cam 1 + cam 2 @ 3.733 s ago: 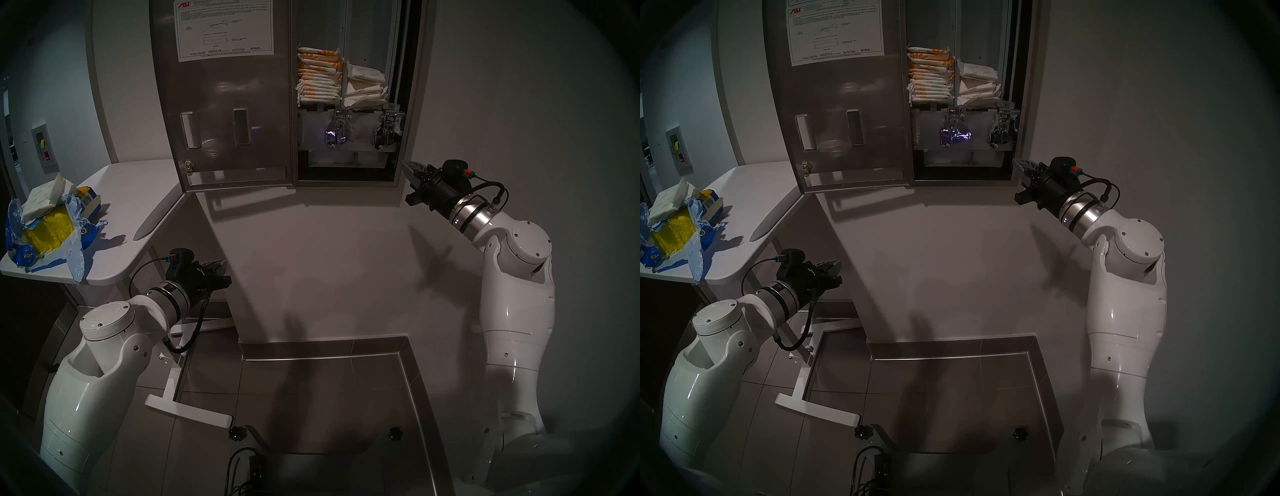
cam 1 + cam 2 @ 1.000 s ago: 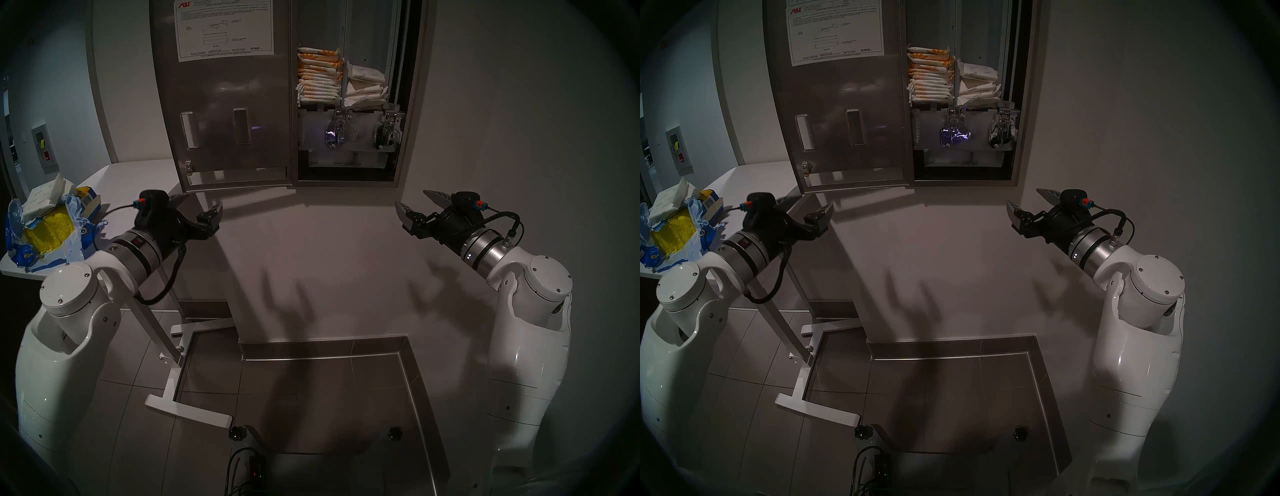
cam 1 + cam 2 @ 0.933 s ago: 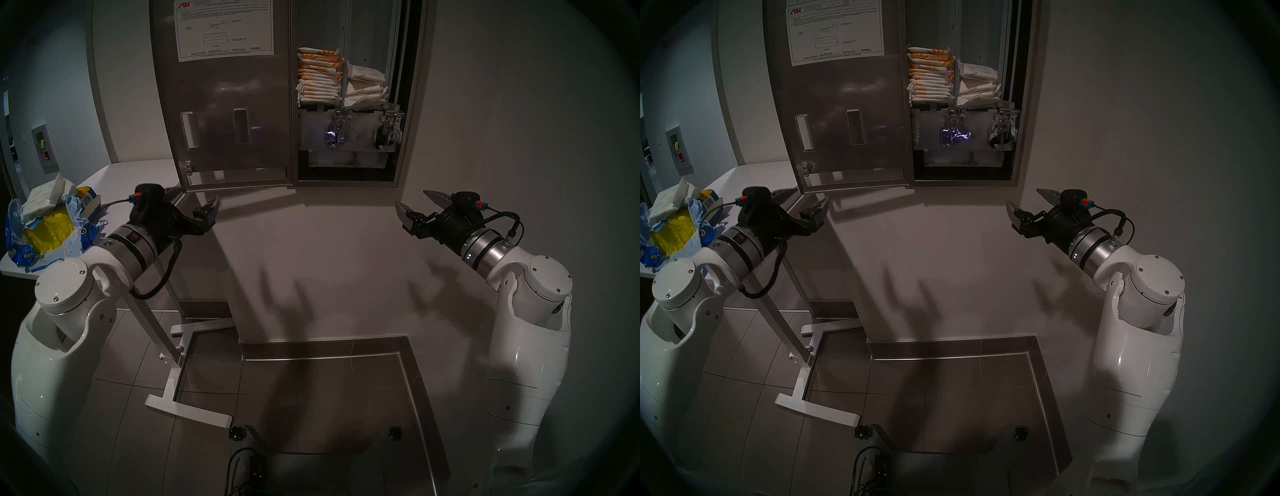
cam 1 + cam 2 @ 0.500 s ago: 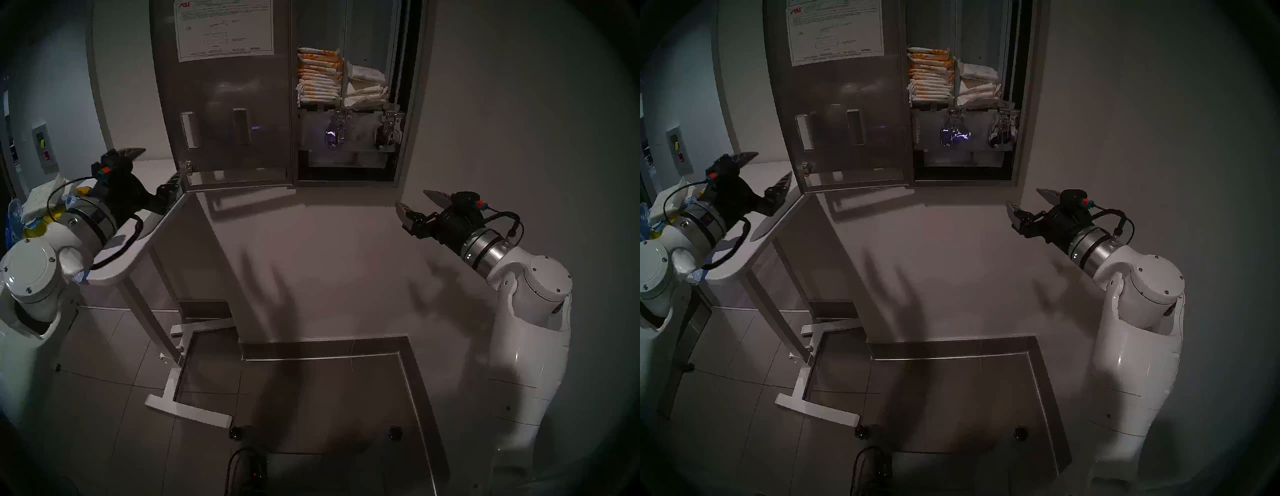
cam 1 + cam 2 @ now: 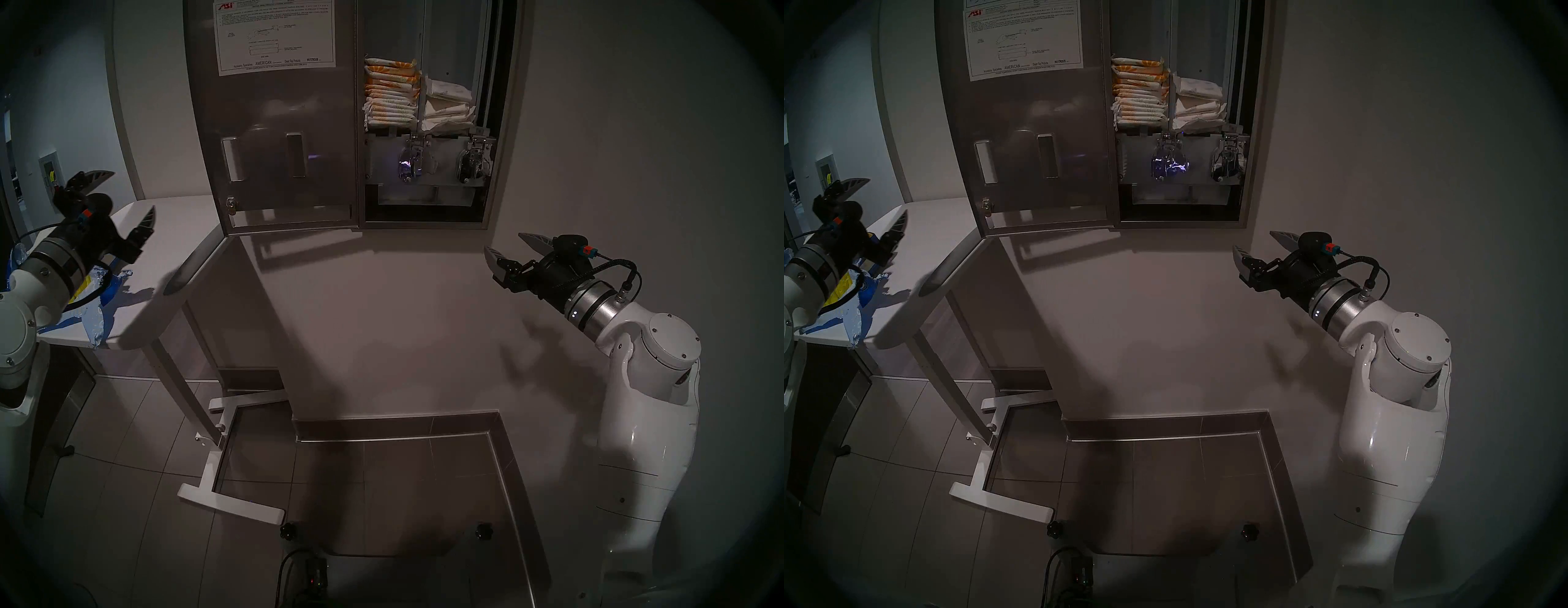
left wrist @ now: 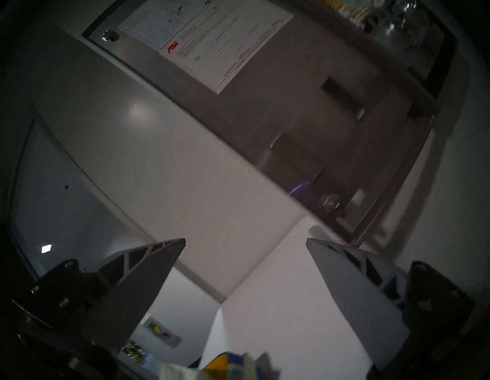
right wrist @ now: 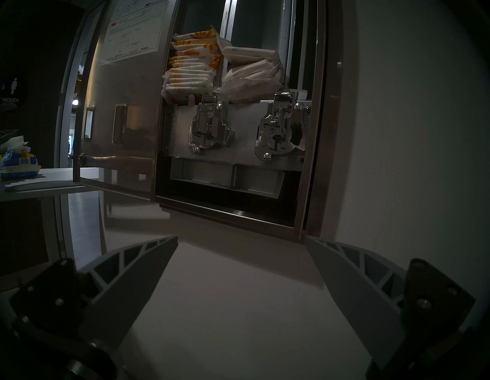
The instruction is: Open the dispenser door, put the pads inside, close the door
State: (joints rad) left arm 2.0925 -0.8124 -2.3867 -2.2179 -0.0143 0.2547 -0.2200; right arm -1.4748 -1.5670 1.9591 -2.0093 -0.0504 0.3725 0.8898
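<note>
Head view: I count two pad stacks up-left of my right gripper (image 5: pixel 511 244), both grippers empty, fingers apart; left gripper (image 5: pixel 123 195) over the bench (image 5: pixel 169 237) edge, dispenser door (image 5: pixel 275 127) wide open

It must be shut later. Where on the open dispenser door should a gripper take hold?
Probably the dispenser door by its free left edge, above the latch, approached from the left, jaws straddling the thin panel: that edge is bare and farthest from the hinge.
</note>
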